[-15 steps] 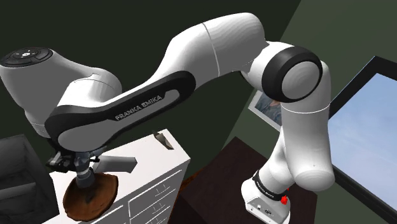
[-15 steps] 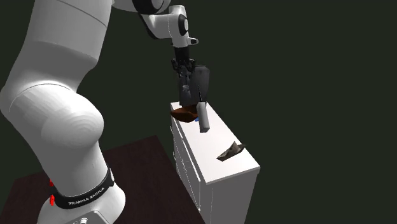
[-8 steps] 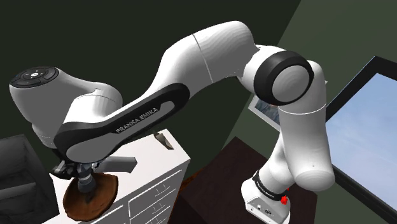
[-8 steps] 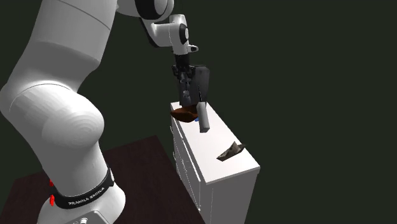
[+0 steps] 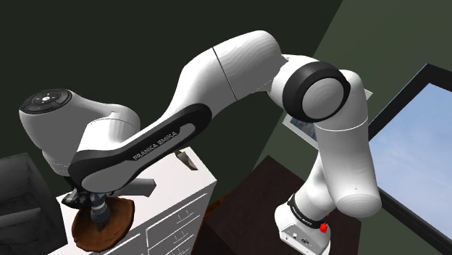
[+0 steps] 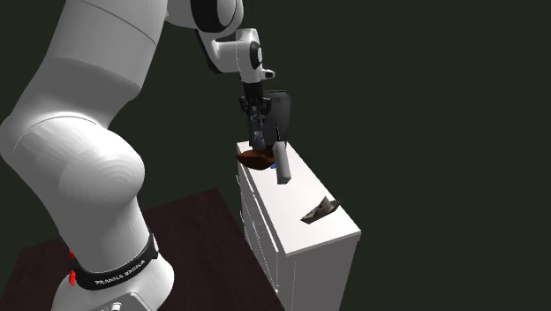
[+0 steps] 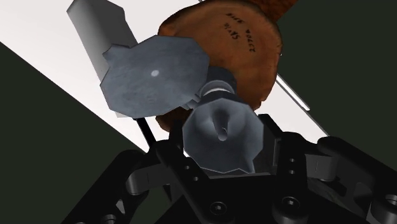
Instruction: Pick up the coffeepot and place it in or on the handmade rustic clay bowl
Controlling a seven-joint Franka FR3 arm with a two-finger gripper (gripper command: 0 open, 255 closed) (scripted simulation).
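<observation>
now the gripper (image 7: 226,154) is clamped on the grey coffeepot (image 7: 222,130), one black finger on each side of its body, lid flipped open. the pot hangs over the brown clay bowl (image 5: 119,221), which sits on the white drawer cabinet (image 5: 185,206) in the shoulder view's lower left; contact between them is unclear.

A white counter (image 6: 296,199) with drawer fronts stands against dark green walls, and near its far end from the second exterior view's camera side lies a small dark, crumpled-looking object (image 6: 320,209), well apart from the other things on top. Beside the counter spreads a dark reddish-brown surface (image 5: 246,210). In the shoulder view a framed picture (image 5: 298,129) hangs on the wall, with a dark-framed pane of pale blue sky (image 5: 414,156) at its right.
</observation>
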